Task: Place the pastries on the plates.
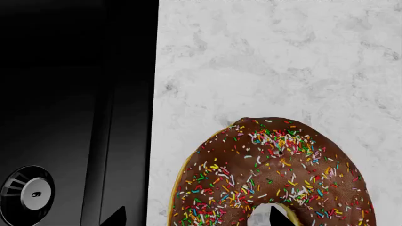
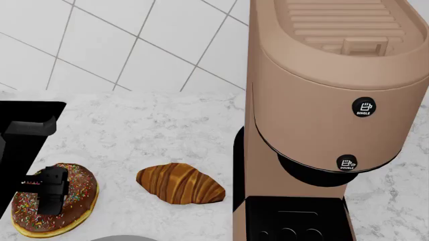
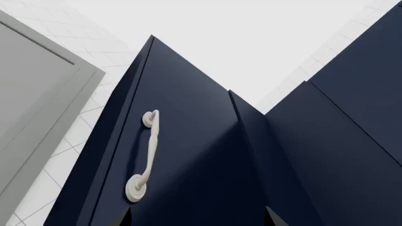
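- Chocolate-iced ring donut with coloured sprinkles (image 2: 54, 206) is seen flat on the white marble table (image 2: 154, 135), near its left front edge; not on any plate.
- Glossy golden-brown ridged croissant (image 2: 180, 183) is seen just beside the donut, apart from it, also on bare marble.
- Only a grey sliver (image 2: 117, 238) is caught at the head view's lower edge, below the croissant; likely the grey plate's rim, cannot be confirmed.
- Left pincer (image 2: 48, 193) is positioned directly over the donut, judged as lined up for a grasp; one dark fingertip (image 1: 278, 216) is seen at the donut's hole.
- Spread vs pressed together: cannot be told. Nothing is seen lifted.
- Right pincer is aimed away at a navy cabinet door (image 3: 182, 155) with a pale handle (image 3: 146, 157); its finger state cannot be told.
- Tall tan coffee machine (image 2: 328, 100) is parked right of the croissant, limiting room there.
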### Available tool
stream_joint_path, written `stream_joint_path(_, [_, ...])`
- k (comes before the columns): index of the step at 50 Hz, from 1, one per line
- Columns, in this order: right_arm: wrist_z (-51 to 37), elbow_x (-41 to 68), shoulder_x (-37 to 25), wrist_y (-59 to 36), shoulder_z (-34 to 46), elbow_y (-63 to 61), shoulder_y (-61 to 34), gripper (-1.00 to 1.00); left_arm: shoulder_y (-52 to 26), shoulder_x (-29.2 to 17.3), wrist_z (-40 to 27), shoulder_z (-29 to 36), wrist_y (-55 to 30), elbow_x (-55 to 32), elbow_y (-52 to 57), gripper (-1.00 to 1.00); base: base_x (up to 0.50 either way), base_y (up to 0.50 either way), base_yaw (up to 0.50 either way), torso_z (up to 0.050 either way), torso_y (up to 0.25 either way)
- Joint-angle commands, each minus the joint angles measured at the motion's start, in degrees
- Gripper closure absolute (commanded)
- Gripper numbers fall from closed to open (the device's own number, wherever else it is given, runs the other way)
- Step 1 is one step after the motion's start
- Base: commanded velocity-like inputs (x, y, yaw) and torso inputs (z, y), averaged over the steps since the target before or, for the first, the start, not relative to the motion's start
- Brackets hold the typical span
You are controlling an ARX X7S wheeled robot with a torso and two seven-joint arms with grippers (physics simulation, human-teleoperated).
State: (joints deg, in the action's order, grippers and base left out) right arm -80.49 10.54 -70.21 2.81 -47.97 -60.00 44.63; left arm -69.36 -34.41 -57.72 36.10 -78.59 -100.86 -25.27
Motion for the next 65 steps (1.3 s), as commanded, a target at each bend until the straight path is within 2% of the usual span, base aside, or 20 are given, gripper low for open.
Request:
stream_joint_path(1, [4.06,-0.69,4.17,2.09,-2.16,0.0,0.33,-1.0,4.25,2.29,3.64,3.35,-1.59,3.34,-1.98,-1.0,0.01,0.0,0.0,0.0,0.0])
stream_joint_path(6, [5.11,-0.79,5.53,2.82,-2.31,0.0,0.34,-1.0,4.55,1.81,3.11,3.67,-4.55,-0.6,-2.31,-1.0,0.0,0.0,0.0,0.0,0.0])
stream_joint_path(15, [6.01,-0.76,6.48,3.42,-2.43,0.0,0.34,-1.0,6.04,1.24,-3.49,4.58,-5.27,-10.44,-5.99,-1.0,0.0,0.0,0.0,0.0,0.0])
stream_joint_path(24, [8.17,-0.25,9.13,4.99,-3.53,0.0,0.34,-1.0,5.97,2.05,-2.05,5.93,-4.8,-9.53,-7.56,-1.0,0.0,0.0,0.0,0.0,0.0])
stream_joint_path(28, [8.84,-0.36,10.0,5.48,-3.62,0.0,0.34,-1.0,5.66,3.07,1.97,7.0,-3.67,-5.45,-9.78,-1.0,0.0,0.0,0.0,0.0,0.0])
stream_joint_path(40, [12.32,-0.82,14.61,8.33,-4.16,0.0,0.35,-1.0,5.77,3.94,7.87,9.58,-0.51,0.7,-14.97,-1.0,0.0,0.0,0.0,0.0,0.0])
stream_joint_path(50, [14.36,-0.43,16.95,9.7,-4.71,0.0,0.35,-1.0,7.43,3.83,8.11,9.87,0.88,0.94,-14.34,-1.0,0.01,0.0,-0.01,0.0,0.0])
stream_joint_path(51, [14.28,-0.49,16.9,9.67,-4.67,0.0,0.35,-1.0,7.47,3.77,7.9,9.81,0.96,0.82,-14.1,1.0,0.01,0.0,-0.01,0.0,0.0])
stream_joint_path(58, [8.68,-1.88,10.71,5.69,-1.9,0.0,0.34,-1.0,7.01,3.2,7.42,9.24,1.87,0.5,-12.83,1.0,0.01,0.0,-0.01,0.0,0.0])
stream_joint_path(65, [6.7,-2.63,8.93,4.58,-0.54,0.0,0.34,-1.0,6.1,3.24,9.44,9.86,2.67,2.26,-12.77,1.0,0.01,0.0,-0.01,0.0,0.0])
